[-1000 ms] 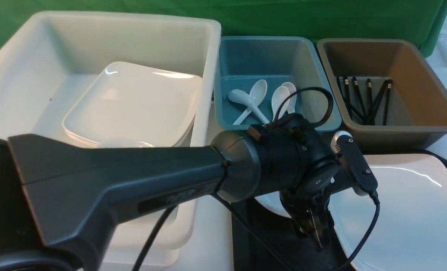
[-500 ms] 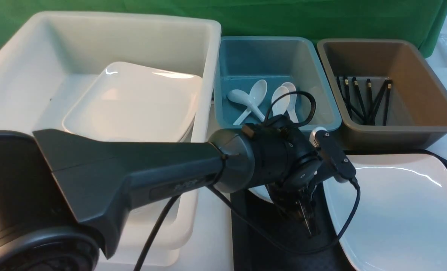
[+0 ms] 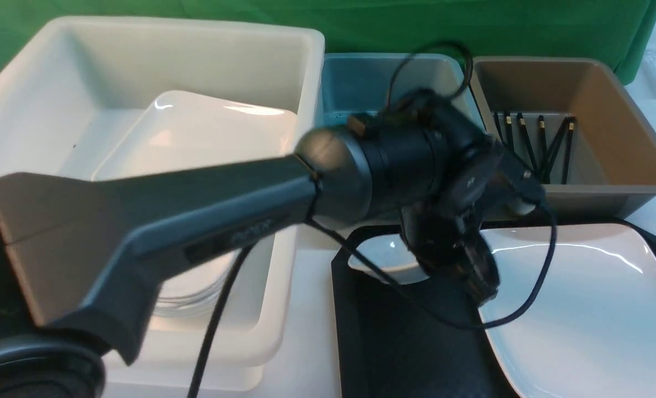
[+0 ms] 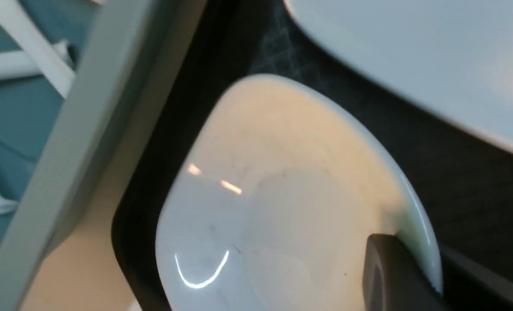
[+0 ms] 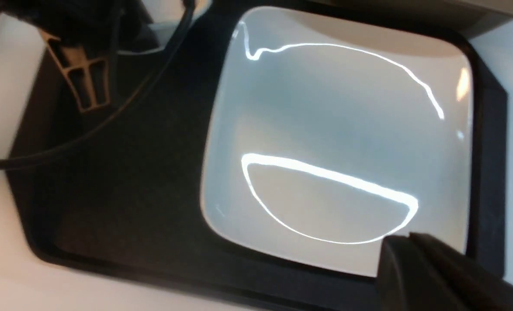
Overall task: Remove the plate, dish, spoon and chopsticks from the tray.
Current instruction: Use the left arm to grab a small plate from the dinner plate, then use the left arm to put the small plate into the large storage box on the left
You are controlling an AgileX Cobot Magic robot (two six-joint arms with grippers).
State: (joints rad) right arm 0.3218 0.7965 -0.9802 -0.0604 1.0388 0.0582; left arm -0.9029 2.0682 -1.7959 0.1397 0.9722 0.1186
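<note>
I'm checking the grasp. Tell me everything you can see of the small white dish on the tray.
The small dish is glossy white, ceramic-looking, rounded-square and empty, with a raised rim. It is at the far left corner of the black tray, apart from the large plate. The left gripper pinches its rim.

Bare black tray (image 3: 399, 342) surface lies open at the near left, between the tray's left rim and the large white plate (image 3: 582, 315), which fills the tray's right half. The left arm (image 3: 195, 204) stretches across in front of the white bin (image 3: 140, 50) (its cable (image 3: 552, 237) loops down over the tray and the plate's edge). A small white dish (image 3: 380, 257) blocks the tray's far left corner; the teal bin (image 3: 355, 77) and brown bin (image 3: 615, 116) wall off the far side.
</note>
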